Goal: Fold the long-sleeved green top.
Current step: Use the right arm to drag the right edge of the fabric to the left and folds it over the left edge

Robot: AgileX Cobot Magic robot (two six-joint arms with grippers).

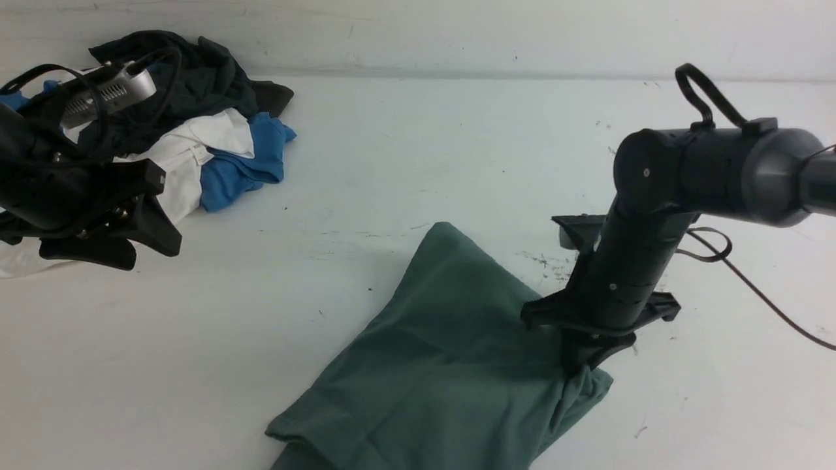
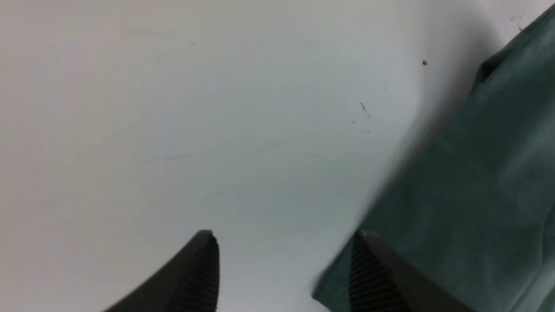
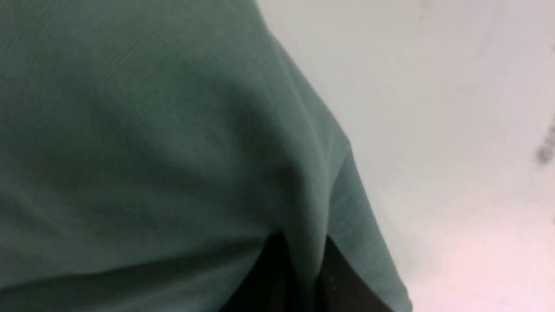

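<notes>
Right gripper (image 1: 586, 365) clamped on edge of green top (image 1: 444, 352), lower right; left gripper (image 1: 140, 251) spread wide, holding nothing; lift slowly, keeping the fold pinched.

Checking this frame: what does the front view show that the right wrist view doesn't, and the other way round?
Front view only: the pile of dark, white and blue clothes at the far left, the left end effector open above the table, and the right arm reaching down. Right wrist view only: close up, a ridge of the green long-sleeved top pinched between the fingers of the right end effector. Both: that top lying on the white table.
</notes>
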